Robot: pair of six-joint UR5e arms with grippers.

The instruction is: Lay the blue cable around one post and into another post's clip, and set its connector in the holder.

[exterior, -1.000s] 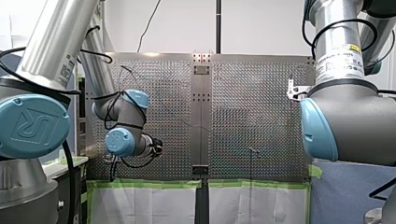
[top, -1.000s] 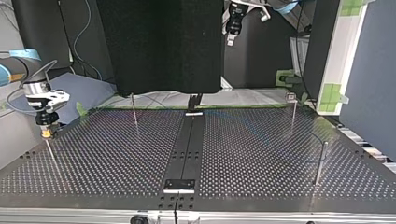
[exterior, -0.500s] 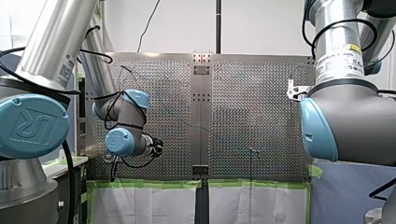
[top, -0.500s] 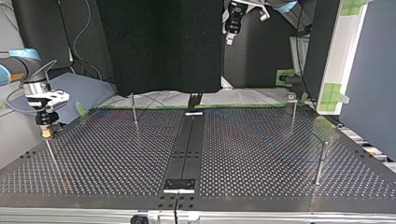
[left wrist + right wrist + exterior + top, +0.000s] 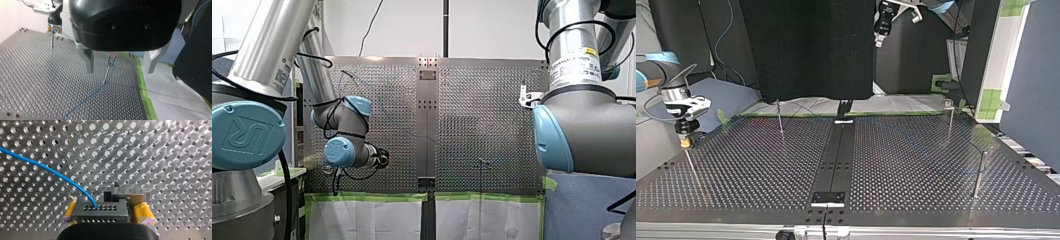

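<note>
In the right wrist view the grey connector (image 5: 101, 211) sits against the metal holder (image 5: 130, 191), and the blue cable (image 5: 50, 171) runs out of it across the plate. My right gripper (image 5: 106, 213) straddles the connector with its yellow pads (image 5: 143, 213); a narrow gap shows on one side, so it stands open. In the top view that gripper (image 5: 685, 141) is on top of a thin post (image 5: 690, 167) at the left. My left gripper (image 5: 120, 72) hangs open and empty above the plate. Ahead of it a clip post (image 5: 110, 61) holds the blue cable (image 5: 92, 93).
More thin posts (image 5: 780, 117) (image 5: 950, 120) (image 5: 978, 175) stand on the perforated table (image 5: 916, 170). A black strip (image 5: 836, 160) runs down its middle. Green tape (image 5: 143, 85) marks the plate's edge, with white cloth beyond. My left gripper (image 5: 881, 25) hangs high at the top view's back.
My left gripper has shifted slightly, leftward in the top view. My right gripper stays over the same post, its pads now just off the connector.
</note>
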